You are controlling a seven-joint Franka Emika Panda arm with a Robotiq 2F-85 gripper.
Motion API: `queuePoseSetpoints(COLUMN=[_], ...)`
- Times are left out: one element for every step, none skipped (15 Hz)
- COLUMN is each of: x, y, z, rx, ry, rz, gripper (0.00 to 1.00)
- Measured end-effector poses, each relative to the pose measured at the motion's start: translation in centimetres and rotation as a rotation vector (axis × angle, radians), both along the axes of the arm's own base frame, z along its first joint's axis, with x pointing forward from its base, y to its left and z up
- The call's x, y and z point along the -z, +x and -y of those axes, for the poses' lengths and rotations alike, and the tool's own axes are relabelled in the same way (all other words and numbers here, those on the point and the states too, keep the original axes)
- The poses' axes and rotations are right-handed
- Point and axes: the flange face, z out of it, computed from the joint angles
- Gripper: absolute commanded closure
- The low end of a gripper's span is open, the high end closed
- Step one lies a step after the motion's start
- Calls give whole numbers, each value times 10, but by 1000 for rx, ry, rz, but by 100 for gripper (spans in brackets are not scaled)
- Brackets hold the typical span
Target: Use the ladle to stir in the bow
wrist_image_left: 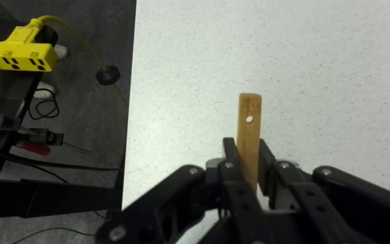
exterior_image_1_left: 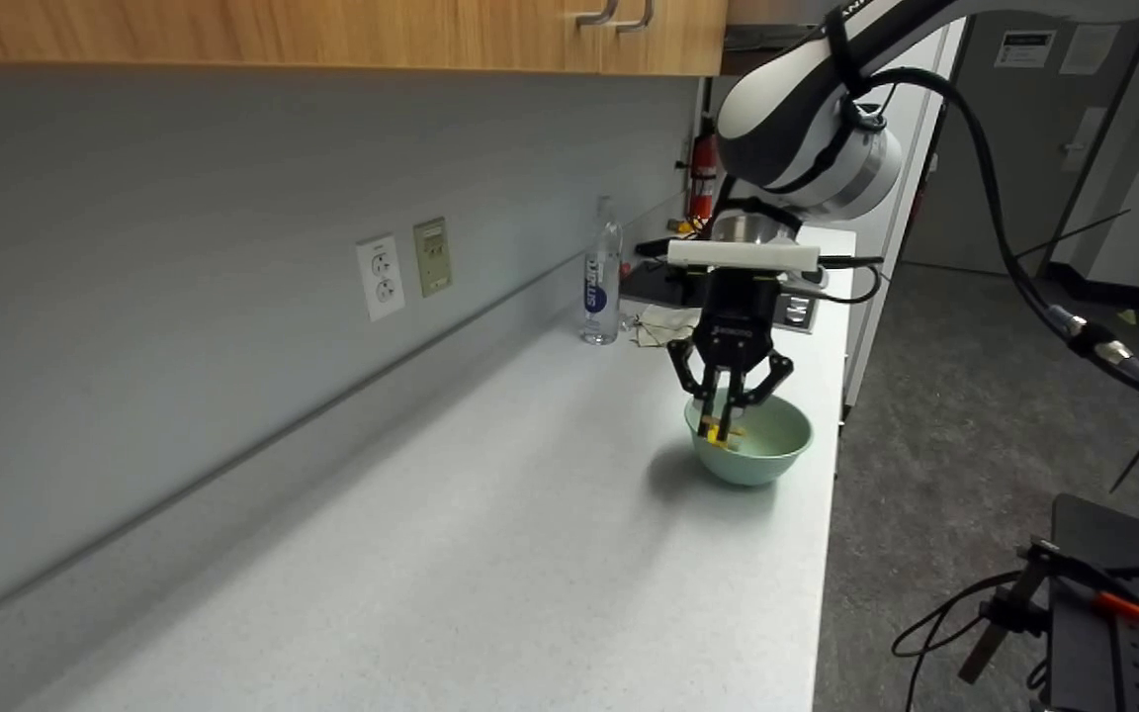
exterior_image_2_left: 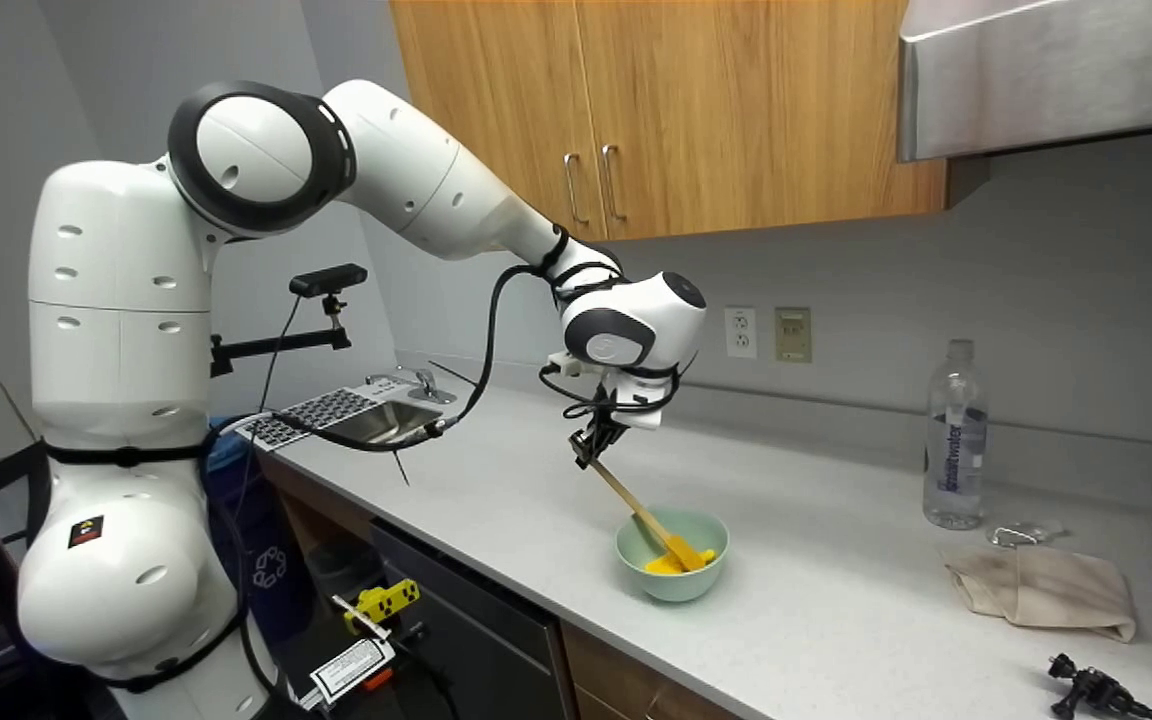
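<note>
Wooden spatula point(exterior_image_2_left: 644, 514) gripped and head-down in the pale-green bowl point(exterior_image_2_left: 674, 588).
The jaws clamp its handle, and its head lies over yellow contents point(exterior_image_2_left: 664, 566). Grasping it and getting it into the bowl look done; how much stirring remains cannot be told. The bowl stands near the front edge of the bench point(exterior_image_1_left: 490, 554), so wide sweeps seem safer toward the wall point(exterior_image_1_left: 184, 297), where more room lies.

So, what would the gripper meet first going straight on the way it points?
Likely the countertop beside the bowl, apart from the wooden utensil the gripper holds; the exact gap is unclear.
</note>
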Motion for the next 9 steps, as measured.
queuePoseSetpoints(x=[-6, -13, -19, -24, -28, -30, -31, -31, -29], y=[2, 4, 4, 5, 5, 5, 4, 4, 3], z=[-2, -5, -7, -8, -9, -10, -10, -10, -10], rx=[-2, -4, -6, -8, -10, -10, -10, -10, -9], ry=[-5, -9, -12, -13, -14, -14, -13, -13, -12], rz=[21, 41, 55, 66, 74, 77, 79, 77, 74], gripper=[96, 96, 96, 96, 96, 96, 96, 96, 96])
